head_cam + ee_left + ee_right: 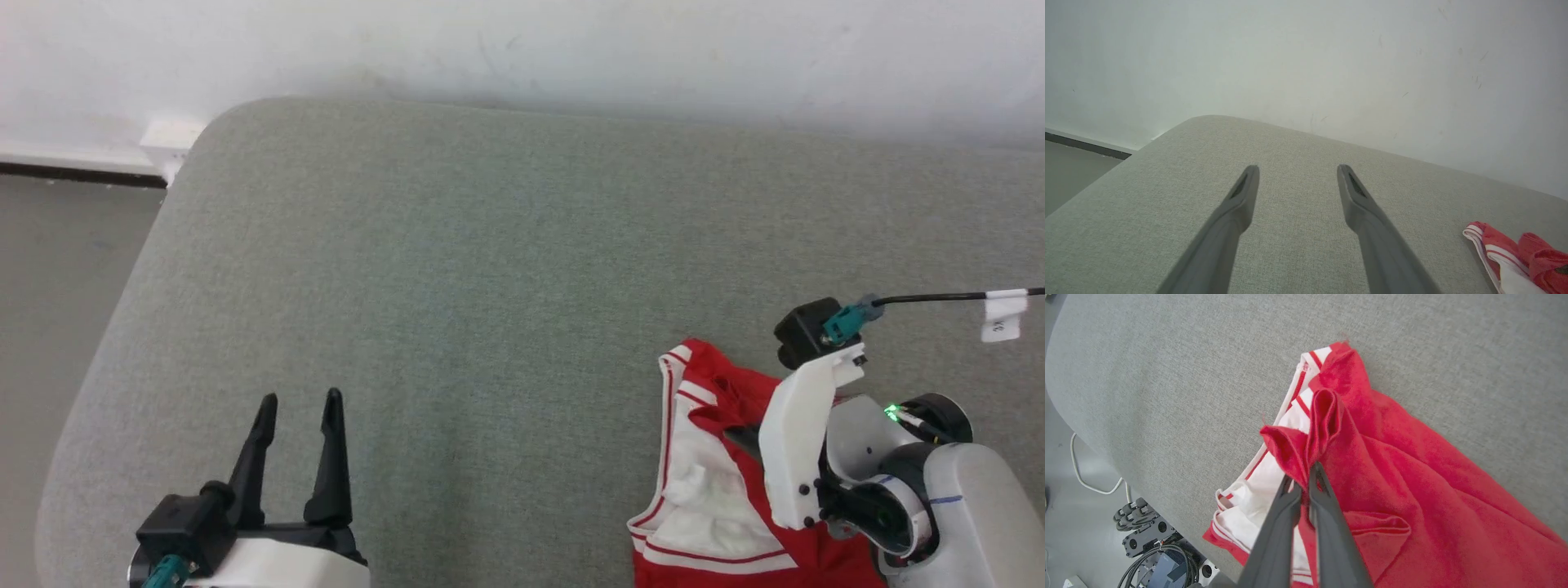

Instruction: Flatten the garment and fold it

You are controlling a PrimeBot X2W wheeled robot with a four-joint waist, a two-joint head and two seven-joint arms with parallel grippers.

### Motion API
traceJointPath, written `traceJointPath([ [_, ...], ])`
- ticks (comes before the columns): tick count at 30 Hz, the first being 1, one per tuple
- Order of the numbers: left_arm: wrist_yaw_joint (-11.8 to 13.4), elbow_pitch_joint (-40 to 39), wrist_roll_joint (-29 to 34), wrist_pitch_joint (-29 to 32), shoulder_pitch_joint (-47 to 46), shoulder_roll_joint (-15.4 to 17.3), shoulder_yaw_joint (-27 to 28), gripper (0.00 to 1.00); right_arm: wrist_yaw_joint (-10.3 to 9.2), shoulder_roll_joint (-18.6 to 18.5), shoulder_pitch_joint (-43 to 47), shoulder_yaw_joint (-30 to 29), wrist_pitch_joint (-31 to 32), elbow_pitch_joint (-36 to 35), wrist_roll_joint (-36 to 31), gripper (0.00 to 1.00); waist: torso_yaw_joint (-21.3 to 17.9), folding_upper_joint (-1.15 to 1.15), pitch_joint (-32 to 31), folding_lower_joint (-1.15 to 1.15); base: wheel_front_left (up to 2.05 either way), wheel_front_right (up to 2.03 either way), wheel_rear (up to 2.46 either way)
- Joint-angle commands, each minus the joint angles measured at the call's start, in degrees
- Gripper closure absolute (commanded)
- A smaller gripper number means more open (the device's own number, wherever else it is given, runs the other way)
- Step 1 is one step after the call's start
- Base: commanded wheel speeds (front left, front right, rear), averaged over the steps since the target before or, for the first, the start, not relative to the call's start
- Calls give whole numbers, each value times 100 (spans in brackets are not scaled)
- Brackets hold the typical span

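The garment (706,506) is a red jersey with white sleeve fabric and red-and-white striped trim, lying crumpled at the lower right of the grey padded table (490,269). My right gripper (1303,477) is shut on a bunched red fold of the garment (1412,490), lifting that fold off the surface; in the head view its dark fingertips show just left of the white wrist housing. My left gripper (300,400) stands open at the lower left, well away from the cloth, with nothing between its fingers (1241,196). A red and white edge of the garment (1511,253) shows at the lower right of the left wrist view.
A white wall (522,49) runs behind the table's far edge. The table's rounded left corner drops to a grey floor (57,245). Cables and a dark device (1151,547) lie on the floor below the table's near edge. A black cable with a white tag (1002,314) runs off to the right.
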Motion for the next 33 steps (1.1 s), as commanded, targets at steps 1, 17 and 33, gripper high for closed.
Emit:
traceJointPath([
  [1,-46,36,-16,-46,-92,-36,-18,0,-4,-38,-85,34,12,53,-39,100,159,0,144,0,0,0,0],
  [17,-137,285,14,-62,-354,-217,-216,0,-4,-127,-200,416,290,362,-61,0,105,0,234,0,0,0,0],
  [33,54,-165,31,65,-176,34,-28,0,-4,-285,707,-1251,-1194,-1443,-93,0,-694,0,236,0,0,0,0],
])
